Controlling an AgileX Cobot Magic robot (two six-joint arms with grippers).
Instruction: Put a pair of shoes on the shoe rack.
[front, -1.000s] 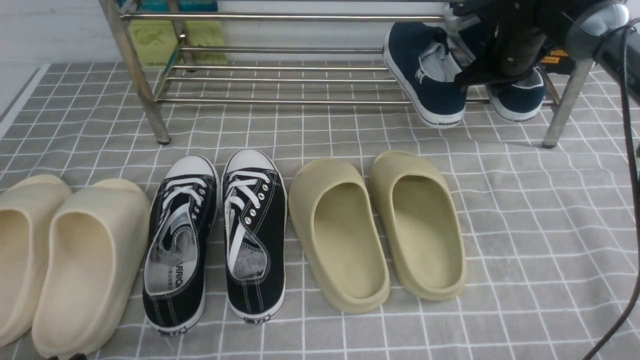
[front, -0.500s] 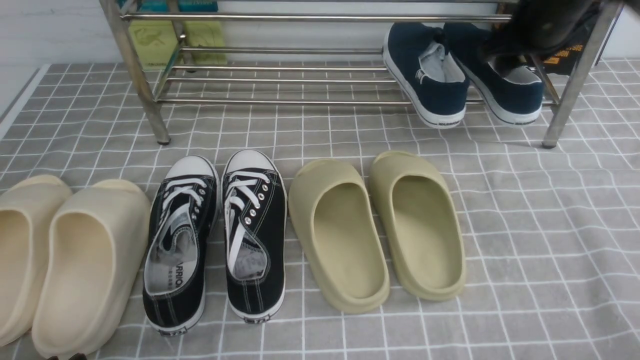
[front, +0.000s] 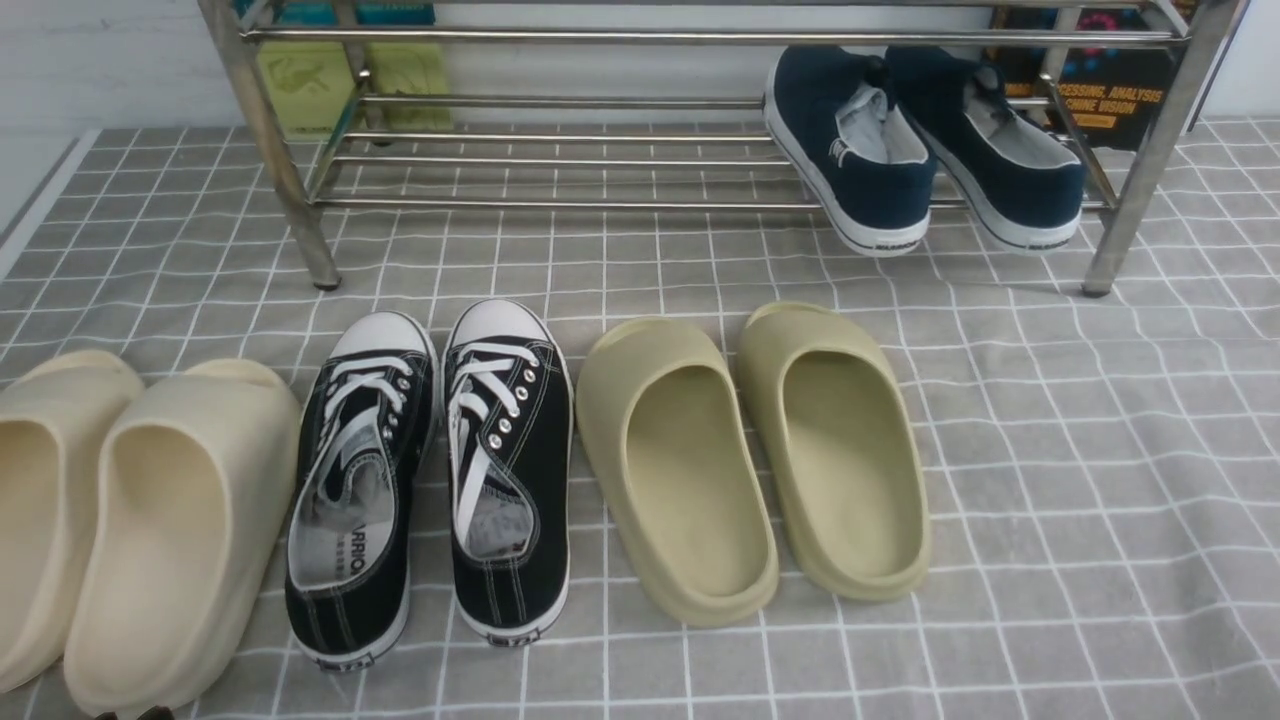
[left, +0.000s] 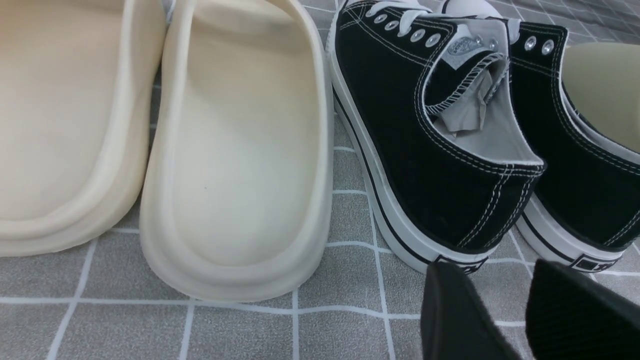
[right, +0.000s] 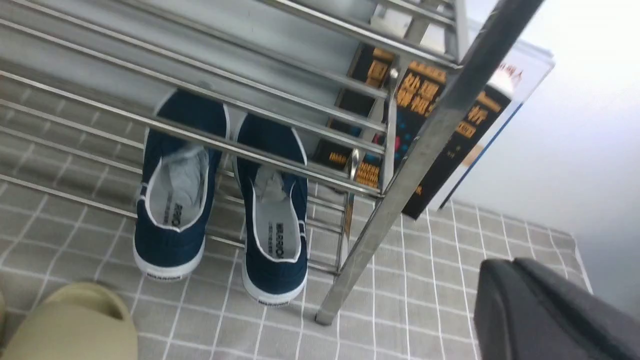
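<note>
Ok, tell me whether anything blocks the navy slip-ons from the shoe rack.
Nothing visible does. Both navy slip-ons already rest on the lower bars of the shoe rack, at its right end, heels overhanging the front bar.

Left gripper (left: 495, 272): two black fingers (left: 460, 315) seen from its wrist camera (only the ends show); set apart with a clear gap; nothing clamped between them; held low, tips pointing forward and down. Right gripper (right: 505, 282): shows as one dark block in its wrist view; jaws closed together, empty; carried higher, tilted downward.
</note>
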